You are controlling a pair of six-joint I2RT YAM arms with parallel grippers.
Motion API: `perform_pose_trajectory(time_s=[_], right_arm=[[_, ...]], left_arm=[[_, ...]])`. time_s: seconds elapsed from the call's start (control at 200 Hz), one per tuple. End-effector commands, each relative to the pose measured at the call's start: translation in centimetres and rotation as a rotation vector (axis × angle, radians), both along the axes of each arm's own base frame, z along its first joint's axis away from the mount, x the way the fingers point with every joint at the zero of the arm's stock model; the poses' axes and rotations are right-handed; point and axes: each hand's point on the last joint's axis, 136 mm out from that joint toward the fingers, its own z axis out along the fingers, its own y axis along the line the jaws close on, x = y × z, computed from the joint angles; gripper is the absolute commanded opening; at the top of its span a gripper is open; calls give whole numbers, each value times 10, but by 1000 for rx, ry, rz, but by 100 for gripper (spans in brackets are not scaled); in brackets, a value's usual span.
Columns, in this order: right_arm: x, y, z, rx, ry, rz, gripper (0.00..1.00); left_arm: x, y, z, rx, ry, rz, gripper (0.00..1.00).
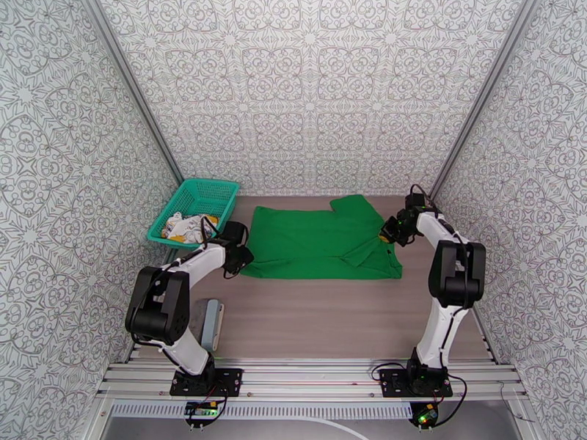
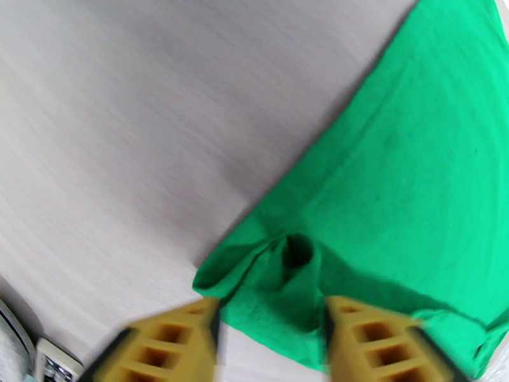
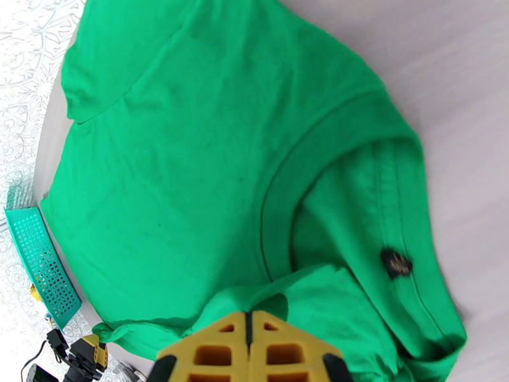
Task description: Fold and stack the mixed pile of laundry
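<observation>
- While the green shirt (image 1: 315,240) lay across the middle of the table (image 1: 315,324), collar toward the right of the top view, the white printed garment (image 1: 183,226) sat bunched in the mesh basket (image 1: 216,188) at upper left.
- Left gripper (image 2: 270,310): jaws spread apart, straddling the rumpled hem corner at the shirt's lower left. Nothing was clamped.
- Right gripper (image 3: 249,316): fingers pressed together on a raised fold of shirt beside the collar, at the shirt's right edge.
- Step in hand, by my read: getting a hold on both ends for the next fold. The near side was already folded in, but no stack begun.
- To do it well, the left jaws should drop over the hem corner and take both layers, not just the curled top lip.
- They should close fully before lifting, since a thin pinch would likely slip.
- Both ends should rise together and low, cloth taut between the grips.
- The far sleeve (image 1: 352,207) stuck out at upper middle and could drag the fold askew.
- Risk: the loose corner could skid on the smooth table as the jaws closed.
</observation>
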Motion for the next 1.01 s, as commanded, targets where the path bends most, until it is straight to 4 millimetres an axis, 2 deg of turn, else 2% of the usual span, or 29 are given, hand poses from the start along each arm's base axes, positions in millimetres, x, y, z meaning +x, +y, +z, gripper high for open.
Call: perform_pose_trajectory(time_s=[0.0,0.21,0.36,0.445,0.55,0.655,0.755,0.86,1.0], right_arm=[[15,-2,-4,49,-13,-20,0],[30,-14,-17,116,-11,-70,0],[36,-26,-24,140,-2,-107,0],[37,-24,-25,151,-1,-101,20],[38,-25,-26,144,2,-97,29],[39,-27,-18,129,-7,-87,40],[31,-29,-2,100,-25,-80,43],[13,-28,13,53,-49,-75,44],[-13,-20,16,36,-54,-63,44]], left_arm=[[11,3,14,4,-47,14,58],[-3,9,30,43,-81,-6,58],[-13,2,40,62,-101,-76,58],[-15,-10,41,59,-108,-142,57],[-14,-28,35,49,-95,-216,50],[-11,-42,22,25,-77,-261,43],[-4,-52,11,13,-59,-291,40],[5,-59,5,5,-56,-305,40],[22,-65,2,-9,-67,-302,39]])
